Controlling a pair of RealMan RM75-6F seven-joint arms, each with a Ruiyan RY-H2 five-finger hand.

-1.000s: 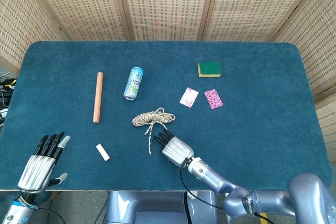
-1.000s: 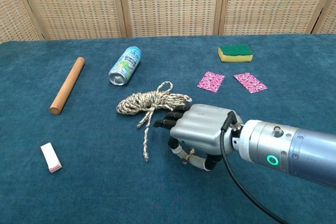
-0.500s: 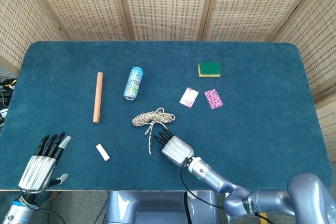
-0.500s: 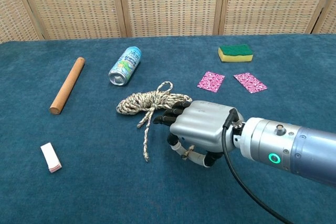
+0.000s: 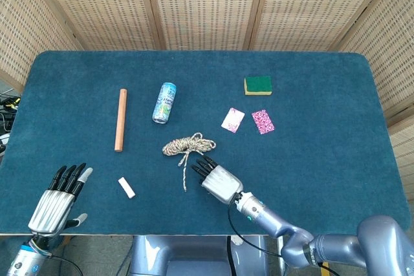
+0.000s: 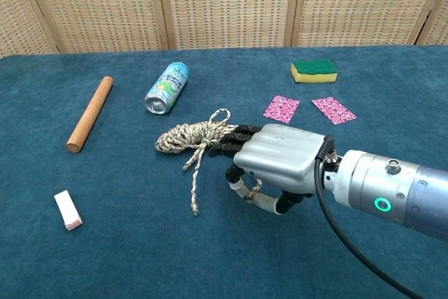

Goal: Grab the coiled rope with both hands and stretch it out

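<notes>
The coiled rope (image 5: 187, 144) (image 6: 198, 134) lies in the middle of the blue table, with a loose tail (image 6: 193, 187) trailing toward the near edge. My right hand (image 5: 217, 180) (image 6: 278, 162) hovers low just right of the coil, palm down. Its fingers reach toward the rope and the fingertips (image 6: 222, 148) sit at the coil's right end; the rope's end is held between thumb and finger. Far from the rope, my left hand (image 5: 57, 200) hovers over the near left table edge with fingers spread and empty. It shows only in the head view.
A wooden rod (image 5: 120, 119) (image 6: 90, 113) and a drink can (image 5: 164, 102) (image 6: 166, 87) lie left of the rope. A small white block (image 5: 127, 187) (image 6: 68, 210) sits near the left hand. Two pink cards (image 5: 233, 119) (image 5: 262, 121) and a green-yellow sponge (image 5: 258, 84) lie at right.
My right hand has risen slightly, its fingertips still at the coil's right end. The left hand has moved slightly to the right. The coil has not moved.
</notes>
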